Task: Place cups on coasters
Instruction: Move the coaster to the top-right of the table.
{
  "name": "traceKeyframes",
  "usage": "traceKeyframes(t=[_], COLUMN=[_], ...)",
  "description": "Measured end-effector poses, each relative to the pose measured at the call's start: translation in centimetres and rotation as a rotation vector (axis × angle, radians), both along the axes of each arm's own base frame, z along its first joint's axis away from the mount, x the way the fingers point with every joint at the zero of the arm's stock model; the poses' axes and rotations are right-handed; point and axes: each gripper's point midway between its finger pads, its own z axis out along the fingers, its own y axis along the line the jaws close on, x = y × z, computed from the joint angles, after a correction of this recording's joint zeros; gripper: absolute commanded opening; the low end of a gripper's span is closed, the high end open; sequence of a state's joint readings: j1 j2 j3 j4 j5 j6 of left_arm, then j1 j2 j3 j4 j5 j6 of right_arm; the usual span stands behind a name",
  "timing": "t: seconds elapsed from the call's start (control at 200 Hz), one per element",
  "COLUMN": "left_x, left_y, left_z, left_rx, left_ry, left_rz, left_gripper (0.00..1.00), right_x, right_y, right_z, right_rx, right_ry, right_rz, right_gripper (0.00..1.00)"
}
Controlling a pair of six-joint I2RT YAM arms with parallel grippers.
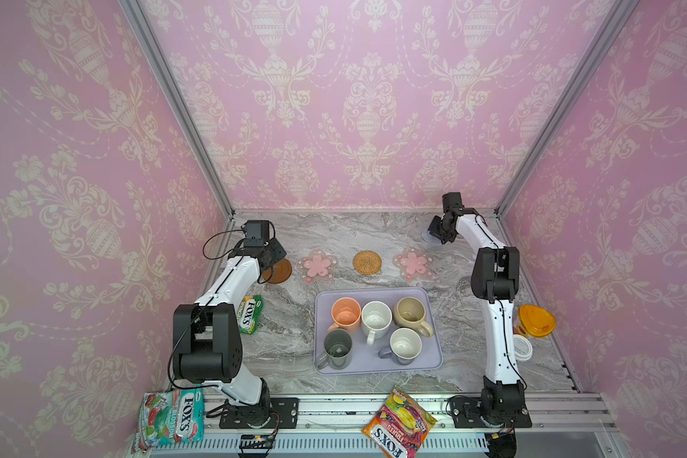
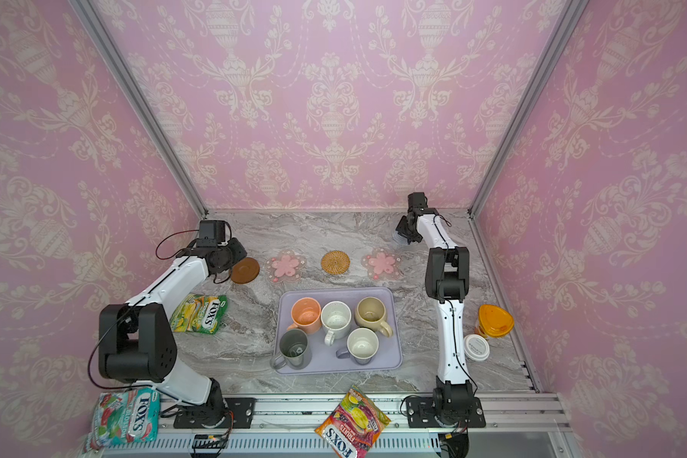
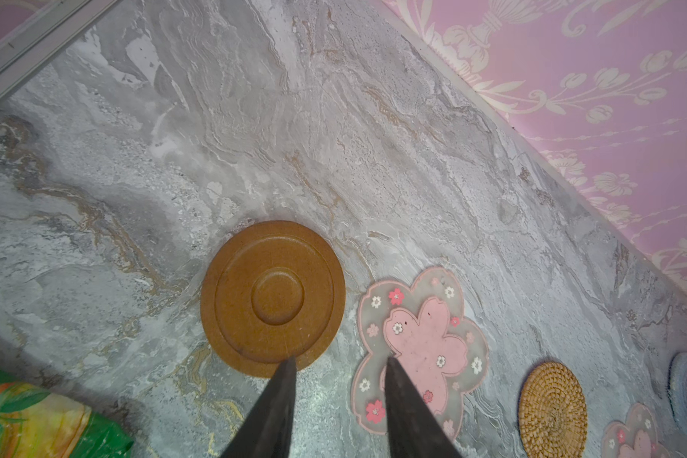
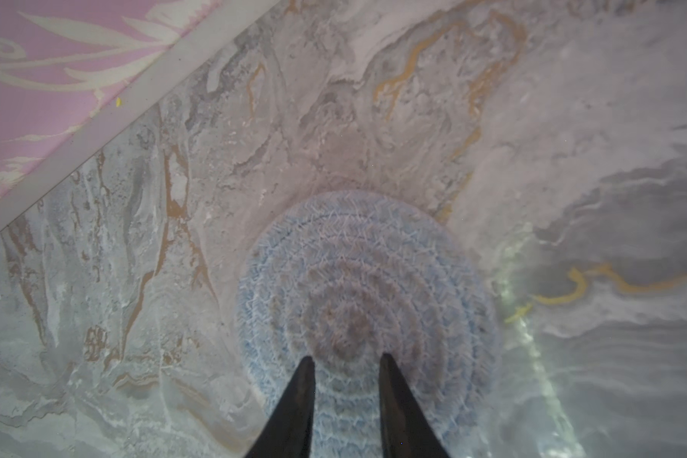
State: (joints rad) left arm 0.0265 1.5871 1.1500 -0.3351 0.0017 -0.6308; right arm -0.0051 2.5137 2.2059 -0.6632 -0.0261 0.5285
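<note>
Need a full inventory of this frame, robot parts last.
mugs: 5; peach mug, speckled white mug, beige mug, grey-green mug, lavender mug; upright on the tray
tray: 1; lavender; table centre
coasters: 5; brown coaster, two pink-flower coasters, rattan coaster, pale blue coaster; beyond the tray, no mug on any
candy bags: 3; green bag left of the tray, teal bag and red-yellow bag at front rail
container: 1; orange lid; table's right edge
jar: 1; white lid; beside the container
table: 1; grey marble
left gripper: black; jaws apart, empty, by brown coaster
right gripper: black; jaws apart, empty, over pale blue coaster
</note>
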Motion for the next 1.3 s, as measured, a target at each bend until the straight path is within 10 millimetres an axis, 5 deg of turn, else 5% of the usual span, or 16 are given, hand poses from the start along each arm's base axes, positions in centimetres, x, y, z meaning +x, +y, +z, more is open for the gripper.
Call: traceKeyframes(t=[0.63, 0.961, 1.296], left_x=[-2.0, -4.3, -4.9], left_y=[0.0, 1.0, 1.1], left_z=[2.9, 6.4, 6.3], left_rx=[0.033, 0.118, 0.121], left_ry=[-0.009, -0.049, -0.033], left_rz=[-0.020, -0.020, -0.018], left_gripper=[0.46, 0.48, 0.50], right_x=[-3.6, -6.3, -8.1], right_y=[-2.4, -4.2, -5.3], right_z=[-0.2, -0.2, -0.3], right_rx=[-0.021, -0.028, -0.028], right_ry=[0.065, 0.101, 0.115], right_rz=[-0.046, -0.078, -0.099], right_gripper=[0.31, 0.31, 0.31])
